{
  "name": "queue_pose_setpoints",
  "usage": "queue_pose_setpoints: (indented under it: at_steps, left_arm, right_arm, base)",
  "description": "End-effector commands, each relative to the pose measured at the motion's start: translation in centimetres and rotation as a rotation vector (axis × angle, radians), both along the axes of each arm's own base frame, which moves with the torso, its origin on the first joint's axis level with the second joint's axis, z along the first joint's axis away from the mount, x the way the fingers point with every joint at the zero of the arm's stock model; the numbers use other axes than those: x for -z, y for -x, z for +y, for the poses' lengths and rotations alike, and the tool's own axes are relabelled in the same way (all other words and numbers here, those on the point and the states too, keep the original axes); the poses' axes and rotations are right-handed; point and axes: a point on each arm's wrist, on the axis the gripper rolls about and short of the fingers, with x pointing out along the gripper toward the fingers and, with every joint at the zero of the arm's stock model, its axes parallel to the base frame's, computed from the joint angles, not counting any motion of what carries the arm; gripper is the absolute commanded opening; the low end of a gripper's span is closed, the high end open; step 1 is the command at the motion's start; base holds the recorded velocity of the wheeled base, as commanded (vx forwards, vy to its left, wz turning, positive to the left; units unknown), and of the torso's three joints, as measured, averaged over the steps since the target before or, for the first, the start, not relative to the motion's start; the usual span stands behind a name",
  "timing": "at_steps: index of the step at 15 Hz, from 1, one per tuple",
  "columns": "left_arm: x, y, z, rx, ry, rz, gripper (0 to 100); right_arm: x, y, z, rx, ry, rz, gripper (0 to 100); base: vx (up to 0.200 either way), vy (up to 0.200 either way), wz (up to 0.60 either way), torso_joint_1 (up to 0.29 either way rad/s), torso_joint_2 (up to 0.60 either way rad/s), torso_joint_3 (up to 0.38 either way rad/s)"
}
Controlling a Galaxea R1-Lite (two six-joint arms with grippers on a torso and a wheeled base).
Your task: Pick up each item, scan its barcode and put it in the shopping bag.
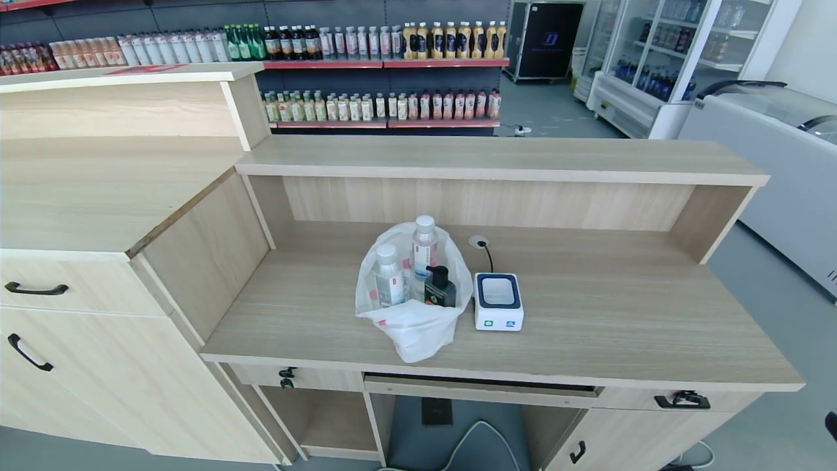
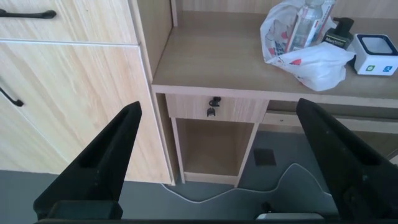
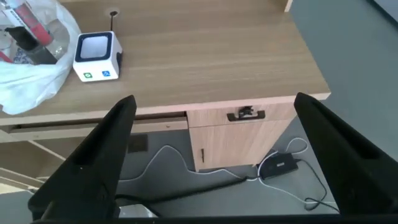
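Bag [image 1: 412, 330] sits on counter [image 1: 621, 314], mouth open upward, its slack walls propping the contents upright. Scanner [image 1: 498, 301] lies at the bag's 3 o'clock, just beside it, window facing up. That placement looks chosen so an item passes over the window and drops straight in. Cable port [image 1: 478, 242] is at the scanner's 12 o'clock, probably for its lead.

Count:
- Bag: one.
- Scanner: one.
- Items inside the bag: three.
  - Tall bottle [image 1: 425, 248], clear with a white cap, at the back.
  - Short bottle [image 1: 388, 278], same kind, at its 8 o'clock.
  - Pump bottle [image 1: 439, 288], dark, at its 5 o'clock, nearest the scanner.

Left gripper [image 2: 219, 104] hangs in front of the counter, below its edge, fingers spread wide with nothing between them. Right gripper [image 3: 216, 98] is held the same way before the counter's right end, fingers wide and empty.

Judgement: with all three counted items bagged and both grippers off the work, the task appears complete or nearly so.
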Motion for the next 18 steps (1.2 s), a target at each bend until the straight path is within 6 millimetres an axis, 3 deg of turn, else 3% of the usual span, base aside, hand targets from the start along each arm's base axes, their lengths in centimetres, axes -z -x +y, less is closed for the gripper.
queue_pose_setpoints:
  at_steps: [1,6,18]
  left_arm:
    - [0.0,0.0,0.0,0.000,-0.001,-0.001,100]
    - [0.0,0.0,0.0,0.000,-0.001,-0.001,100]
    - [0.0,0.0,0.0,0.000,-0.001,-0.001,100]
  right_arm:
    - [3.8,2.6,0.2,-0.033,0.011,-0.100,100]
    - [6.1,4.6,0.2,-0.074,-0.028,-0.122,100]
    - [6.2,4.6,0.2,-0.070,-0.069,-0.122,100]
  base:
    - [0.000,0.000,0.00,0.000,0.00,0.000]
    - [0.000,0.000,0.00,0.000,0.00,0.000]
    - [0.000,0.000,0.00,0.000,0.00,0.000]
